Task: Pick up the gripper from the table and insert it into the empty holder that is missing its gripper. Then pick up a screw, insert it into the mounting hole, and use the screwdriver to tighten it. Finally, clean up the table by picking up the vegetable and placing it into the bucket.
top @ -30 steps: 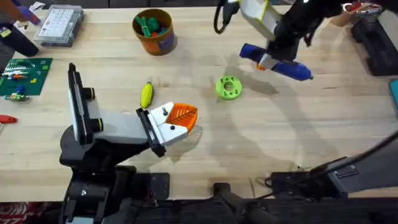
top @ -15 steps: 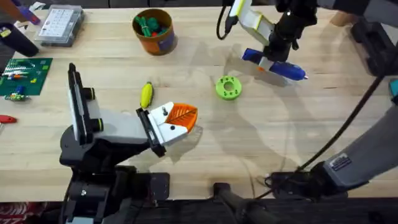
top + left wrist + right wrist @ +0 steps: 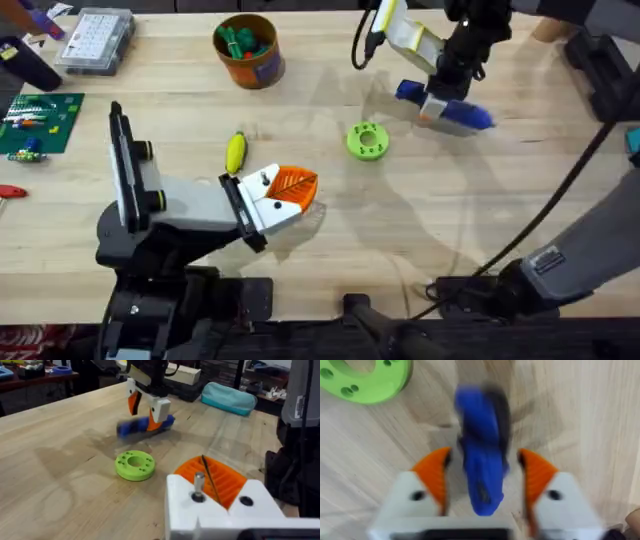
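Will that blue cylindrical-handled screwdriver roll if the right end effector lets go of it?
Likely: the blue cylindrical-handled screwdriver has a round handle on a flat wooden table. It looks rigid. The right end effector straddles it with gaps visible, so it may slip.

Open desk (image 3: pixel 480 200) lies right and near of the lime-green ring (image 3: pixel 367 141), while the holder (image 3: pixel 180 205), vegetable (image 3: pixel 235 153) and bucket (image 3: pixel 247 49) crowd the left half.

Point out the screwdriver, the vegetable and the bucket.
screwdriver (image 3: pixel 455 107), overhead view, blue handle.
vegetable (image 3: pixel 235 153), overhead view, middle of the yellow body.
bucket (image 3: pixel 262 68), overhead view, outer wall by the blue label.
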